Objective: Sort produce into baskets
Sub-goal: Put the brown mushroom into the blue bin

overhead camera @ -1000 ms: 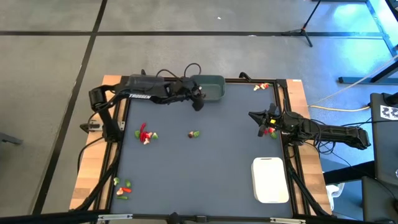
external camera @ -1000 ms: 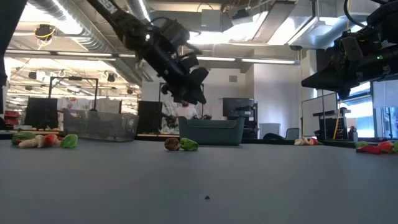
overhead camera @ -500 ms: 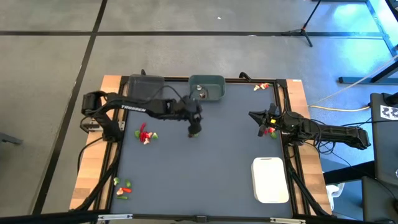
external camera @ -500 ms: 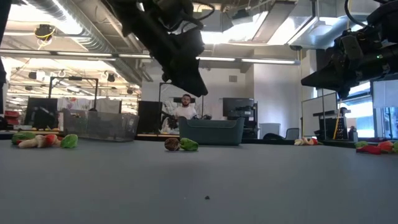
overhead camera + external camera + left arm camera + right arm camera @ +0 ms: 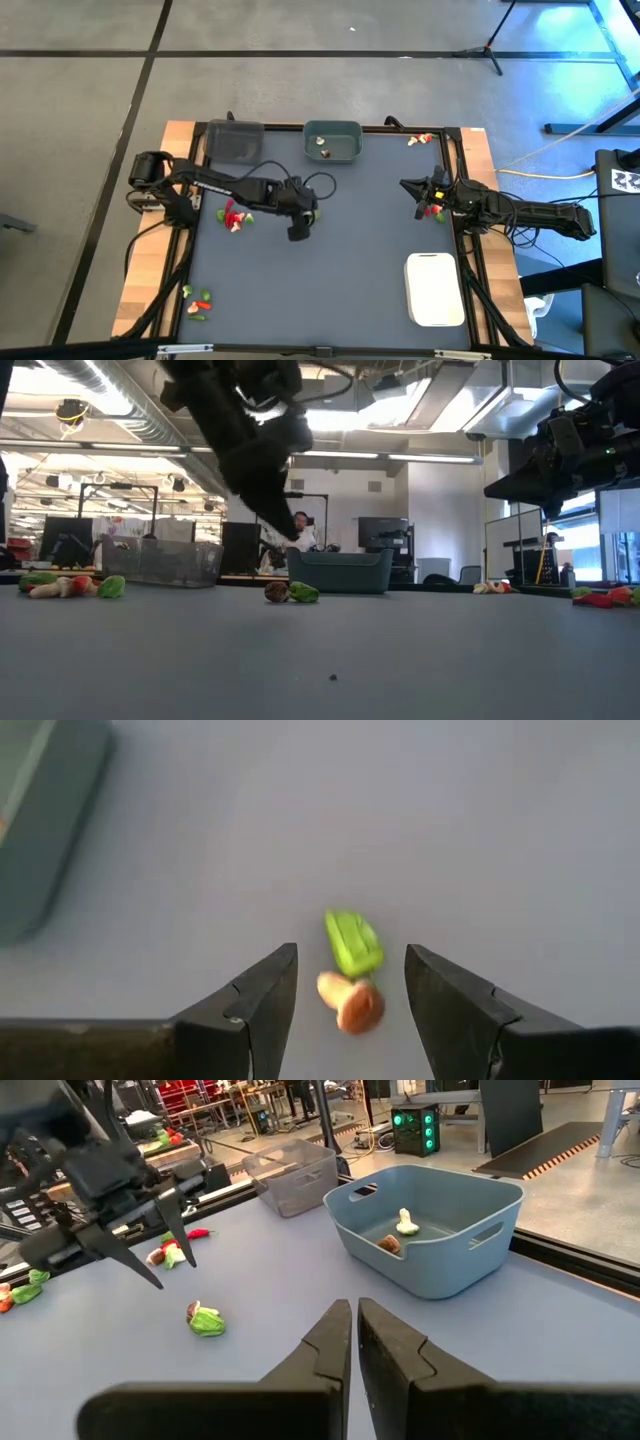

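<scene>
A small green piece [image 5: 352, 942] and a tan-brown piece [image 5: 350, 1003] lie side by side on the grey table at mid-table [image 5: 313, 212]. My left gripper [image 5: 350, 952] hovers open above them, slanting down, one finger on either side and touching neither; the low view shows it [image 5: 290, 535] clear of the table. The grey-teal bin [image 5: 333, 141] at the far edge holds two small pieces. The dark grey bin [image 5: 234, 141] stands to its left, and the white tray [image 5: 435, 289] lies near the right front. My right gripper [image 5: 352, 1315] waits shut at the table's right edge [image 5: 407, 185].
More produce lies in clusters: red, green and pale pieces at mid-left [image 5: 234, 214], a few at the near left corner [image 5: 197, 301], some at the far right [image 5: 420, 139], and some beside the right arm [image 5: 433, 211]. Bare grey table lies between the clusters.
My left gripper has swung from beside the grey-teal bin at the far edge toward the near edge. It has tipped further downward and now hangs over the green and tan-brown pieces at mid-table. Those pieces have not moved.
</scene>
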